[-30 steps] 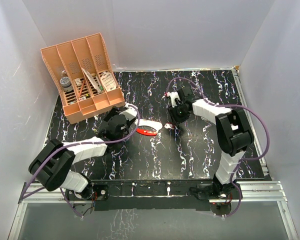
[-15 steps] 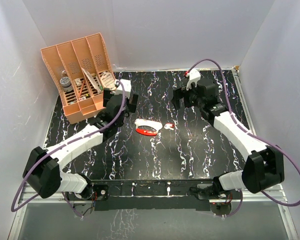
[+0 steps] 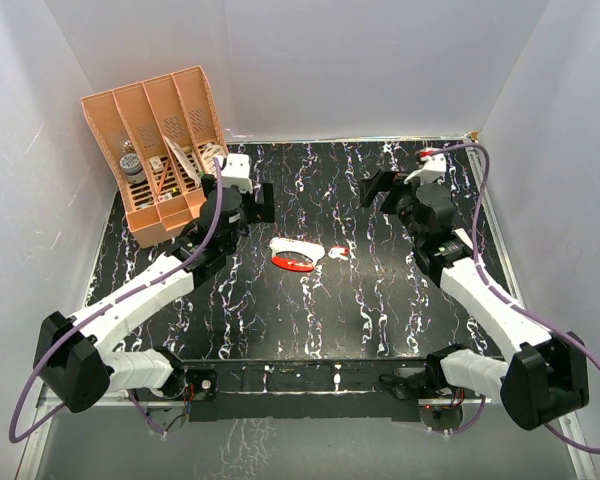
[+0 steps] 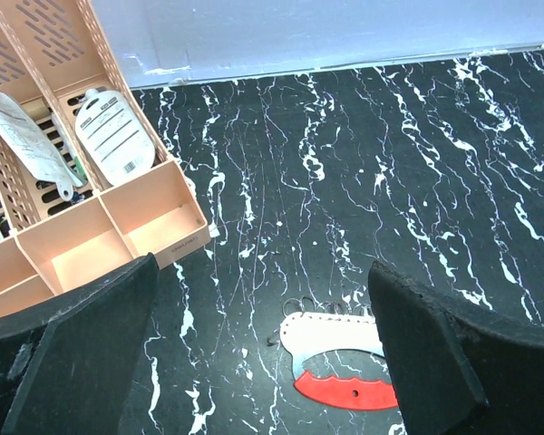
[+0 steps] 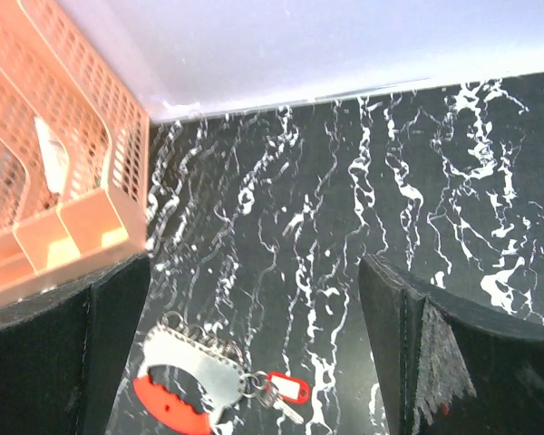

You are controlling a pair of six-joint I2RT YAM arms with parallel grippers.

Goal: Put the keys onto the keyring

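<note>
Top external view takes in a black table (image 3: 310, 320) veined with white, closed in by plain white walls on the left, far and right sides. One peach-coloured organizer (image 3: 175, 226) stands at the far left corner, with four upright perforated slots behind a row of low front compartments. In the slots are a grey cylindrical item (image 3: 132, 165), a long pale strip (image 4: 23, 136) leaning at a slant, and a white printed label (image 4: 116, 136). One keyring (image 3: 293, 256), an oval with a red rim on its near side and white on its far side, lies flat near the middle of the table. The keys (image 3: 338, 251), a single small red-headed piece, lie just beside its right end; whether they are linked to it cannot be told. Several small wire rings sit along the white edge in the right wrist view. Two arms reach in from the near edge. The left hand (image 3: 248, 205) hangs beside the organizer, its fingers (image 4: 82, 362) spread wide and holding nothing. The right hand (image 3: 385, 192) hangs toward the far right, likewise spread and holding nothing.
</note>
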